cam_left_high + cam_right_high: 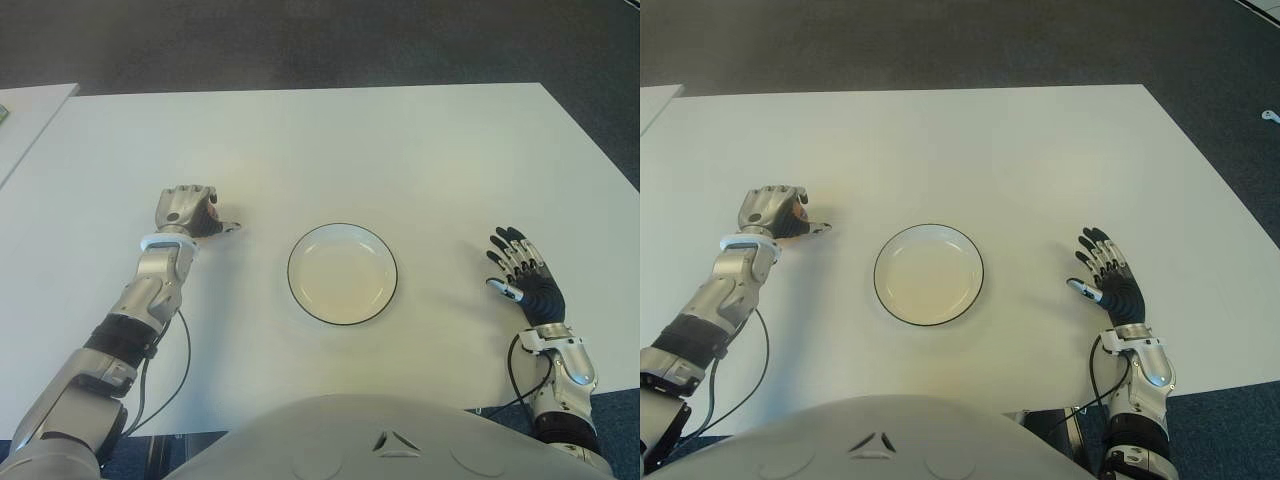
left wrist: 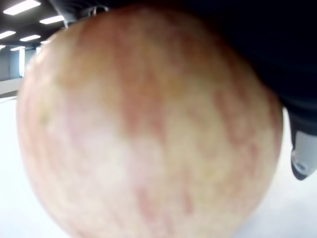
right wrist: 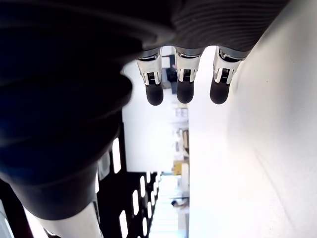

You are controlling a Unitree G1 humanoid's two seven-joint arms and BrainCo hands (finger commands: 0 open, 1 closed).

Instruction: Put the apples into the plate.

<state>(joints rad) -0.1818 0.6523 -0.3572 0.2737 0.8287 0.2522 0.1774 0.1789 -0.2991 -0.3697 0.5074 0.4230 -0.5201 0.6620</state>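
Left hand (image 1: pixel 188 211) curled round an apple (image 2: pixel 148 124), left of the empty plate (image 1: pixel 342 274). Right hand (image 1: pixel 522 272) spread, idle, right of plate. Next: carry apple right, release over plate.

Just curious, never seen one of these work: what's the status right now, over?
Left hand shut on apple, left of the plate. Right hand open, right of plate. Plate holds nothing; path between looks clear.

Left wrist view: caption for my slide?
Left hand shut on a red-yellow apple filling the frame.
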